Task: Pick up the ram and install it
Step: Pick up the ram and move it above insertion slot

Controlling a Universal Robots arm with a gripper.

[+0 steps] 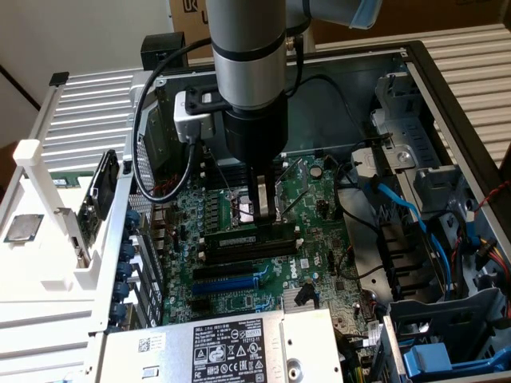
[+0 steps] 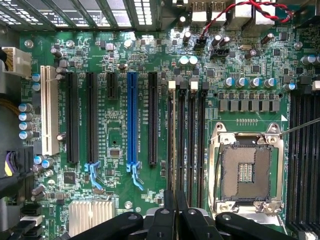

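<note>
In the exterior view the ram [image 1: 246,240] is a long dark stick with a small white label. It stands on edge along a black slot in the middle of the green motherboard [image 1: 307,187]. My gripper [image 1: 264,214] points straight down from the arm onto the ram's top edge. Its two fingers are closed to a narrow gap on the ram. In the wrist view the gripper [image 2: 175,207] hangs over the bank of long black memory slots [image 2: 188,145] with white end clips. The fingers [image 2: 169,205] sit almost together there.
An open CPU socket [image 2: 245,172] lies just beside the memory slots. A blue expansion slot [image 2: 132,120] and black slots run parallel further off. The power supply [image 1: 231,347], blue cables [image 1: 403,207] and drive cages [image 1: 447,319] crowd the case's edges.
</note>
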